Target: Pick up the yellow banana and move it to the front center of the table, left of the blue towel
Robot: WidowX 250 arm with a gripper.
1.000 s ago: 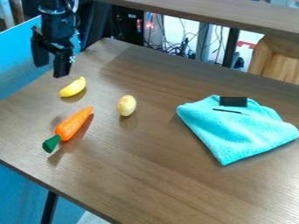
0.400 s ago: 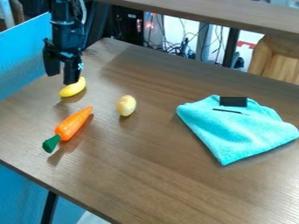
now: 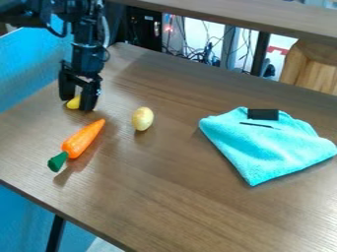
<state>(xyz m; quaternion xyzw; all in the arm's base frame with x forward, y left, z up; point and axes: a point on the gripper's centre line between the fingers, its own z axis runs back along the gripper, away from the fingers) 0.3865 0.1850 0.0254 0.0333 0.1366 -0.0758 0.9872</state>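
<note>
The black gripper (image 3: 76,102) is low over the table's upper left, its two fingers apart. Between and partly behind them lies a small yellow banana (image 3: 74,103), its right part hidden by the nearer finger. An orange carrot (image 3: 82,138) with a green top lies below the gripper, slanting down to the left. To the right of the banana sits a pale yellow, egg-shaped potato-like object (image 3: 142,119). A folded turquoise cloth (image 3: 266,147) with a black patch rests at the right.
The brown table (image 3: 178,197) has its front edge running from the left down to the bottom. A blue panel (image 3: 29,66) borders it at the upper left. Behind its back edge are cables, a shelf (image 3: 243,15) and a wooden box (image 3: 316,66).
My gripper has moved right and down from above the banana, and its fingers now stand around the banana. The banana, carrot, potato-like object and cloth have stayed in place.
</note>
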